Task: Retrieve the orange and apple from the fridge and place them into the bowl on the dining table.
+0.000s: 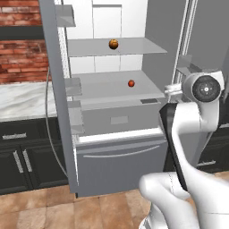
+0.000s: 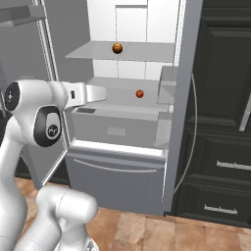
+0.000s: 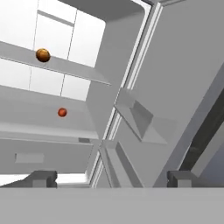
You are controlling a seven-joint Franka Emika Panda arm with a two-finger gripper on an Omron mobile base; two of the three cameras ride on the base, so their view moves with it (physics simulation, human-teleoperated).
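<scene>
Left base view gives us the tall grey French-door fridge [image 1: 118,147] with its doors swung open, and both fruits sit inside its white interior. The small bright orange ball, the orange [image 1: 113,44], rests on the upper grey shelf [image 1: 134,47]; the smaller dark red apple [image 1: 131,83] lies on the shelf below, a little to the right of it. From the hand view we see the two-finger gripper [image 3: 111,179] with its dark tips set far apart, jaws wide and holding nothing, well short of either fruit and aimed toward the right door's bins [image 3: 142,120].

We judge both fruits light, firm and smooth, so they will likely roll at a nudge and could slip from a glancing pinch. We would close the fingers across the widest middle of each ball, level with the shelf, approaching squarely from the front.
</scene>
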